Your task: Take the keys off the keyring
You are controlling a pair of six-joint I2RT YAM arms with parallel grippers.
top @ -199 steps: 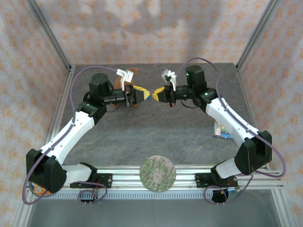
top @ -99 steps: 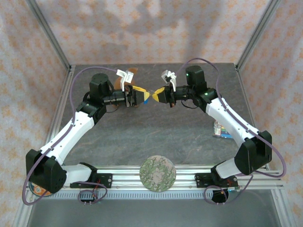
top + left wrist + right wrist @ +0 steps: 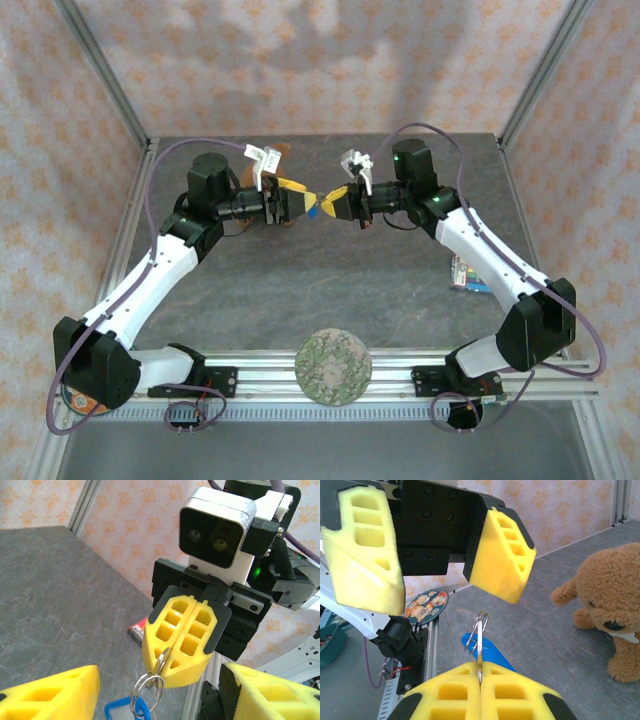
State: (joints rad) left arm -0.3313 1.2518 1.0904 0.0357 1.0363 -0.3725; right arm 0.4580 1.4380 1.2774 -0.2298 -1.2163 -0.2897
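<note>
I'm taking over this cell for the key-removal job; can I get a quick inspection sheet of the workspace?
Surface: dark grey stone-look tabletop, no spills seen.
Job's things: keyring with a blue key tag, held above the table between the arms.
Clutter: teddy bear by the left tool; colourful packet at the right; patterned disc on the near rail.
Tools: left tool open, not touching the keyring; right tool shut on the keyring.
Cables: purple cables loop along both arms, away from the keyring.
Surroundings: patterned fabric walls, aluminium frame.
</note>
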